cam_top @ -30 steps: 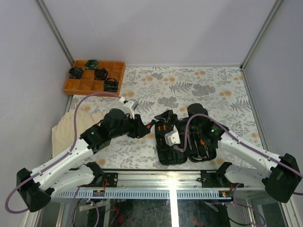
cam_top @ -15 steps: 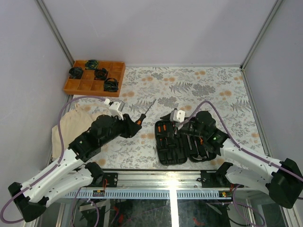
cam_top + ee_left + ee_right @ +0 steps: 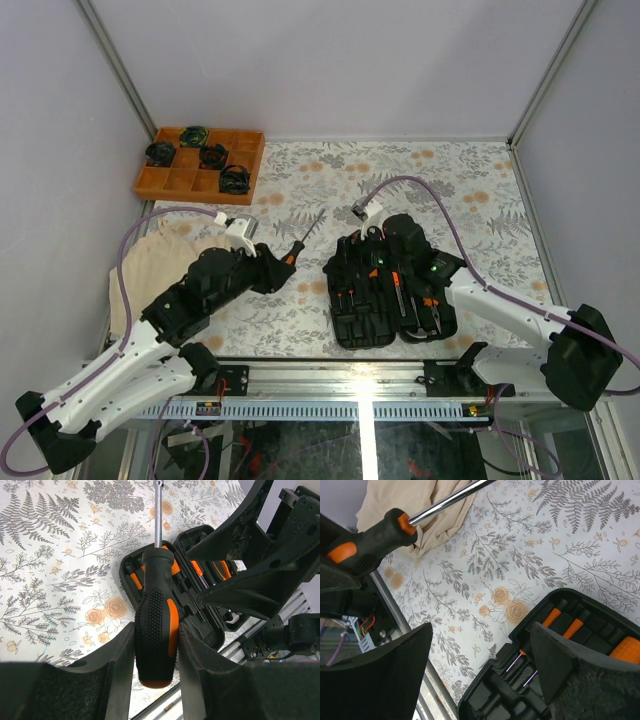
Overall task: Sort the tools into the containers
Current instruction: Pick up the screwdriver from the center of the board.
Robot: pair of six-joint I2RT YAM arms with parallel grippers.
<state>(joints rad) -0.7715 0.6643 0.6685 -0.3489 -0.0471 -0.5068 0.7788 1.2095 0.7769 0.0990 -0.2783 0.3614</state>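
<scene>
While the left gripper (image 3: 272, 268) clamps the screwdriver (image 3: 156, 625) by its handle just left of the open case (image 3: 345, 338), the right gripper (image 3: 480, 655) hangs wide and empty above the case's left rim; next, presumably, the shaft must be aligned with a free slot.

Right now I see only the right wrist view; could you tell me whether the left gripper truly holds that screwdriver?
Observer: Yes, the left gripper clamps the screwdriver by its handle, a finger on each side.
Operator: Thanks. Is the case fully open?
Observer: Both halves of the case lie open, with orange-handled tools slotted in each.
Operator: Anything else out there?
Observer: An orange tray holding coiled items sits at the far left.
</scene>
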